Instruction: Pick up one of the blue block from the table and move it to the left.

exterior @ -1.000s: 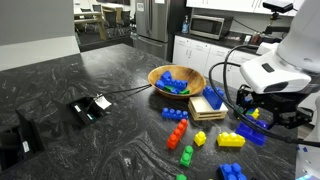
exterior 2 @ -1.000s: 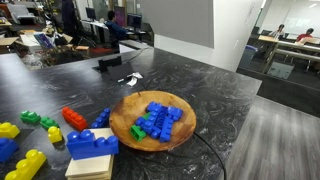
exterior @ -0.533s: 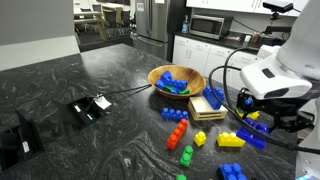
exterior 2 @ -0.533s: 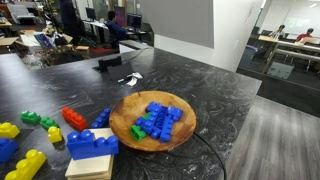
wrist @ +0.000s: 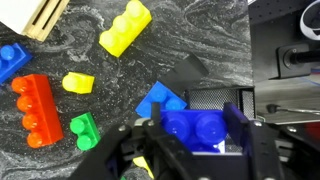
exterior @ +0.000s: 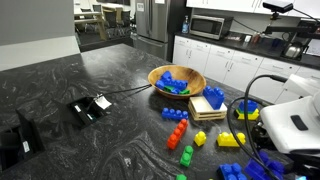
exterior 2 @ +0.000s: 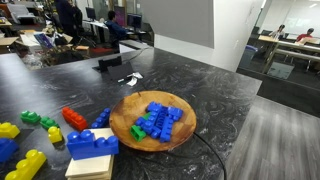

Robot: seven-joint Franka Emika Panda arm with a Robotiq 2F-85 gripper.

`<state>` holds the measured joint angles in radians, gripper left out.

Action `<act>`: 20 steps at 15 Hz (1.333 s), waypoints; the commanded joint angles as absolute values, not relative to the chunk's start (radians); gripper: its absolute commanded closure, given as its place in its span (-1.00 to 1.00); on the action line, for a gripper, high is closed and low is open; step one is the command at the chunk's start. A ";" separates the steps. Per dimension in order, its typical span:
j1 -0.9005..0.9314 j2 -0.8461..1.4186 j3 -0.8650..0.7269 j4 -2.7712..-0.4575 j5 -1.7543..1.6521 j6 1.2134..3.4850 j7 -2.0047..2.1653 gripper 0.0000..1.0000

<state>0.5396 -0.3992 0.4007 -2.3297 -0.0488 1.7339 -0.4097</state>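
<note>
Wooden bowl (exterior: 153, 80) (exterior 2: 122, 112) in both exterior views, full of bricks, one green brick (exterior 2: 138, 131) at near edge. Stack of wooden blocks (exterior: 208, 109) just beside bowl. Black device (exterior: 90, 107) with cable, well apart from bowl. Behind: microwave (exterior: 207, 27), white cabinets (exterior: 215, 58).

Wrist view: red brick (wrist: 35, 110) lying lengthwise, small yellow brick (wrist: 77, 82) and green brick (wrist: 85, 130) just beside it. Big yellow brick (wrist: 125, 27) near the top, wooden piece (wrist: 45, 15) in the corner.
</note>
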 commanded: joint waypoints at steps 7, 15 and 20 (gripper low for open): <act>0.565 -0.423 0.414 -2.378 0.035 1.813 -0.261 -0.26; 0.578 -0.376 0.426 -2.372 0.040 1.820 -0.276 0.24; 0.613 -0.366 0.441 -2.380 0.054 1.838 -0.278 0.24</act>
<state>0.5964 -0.3650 0.4368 -2.3807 0.0379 1.8207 -0.2635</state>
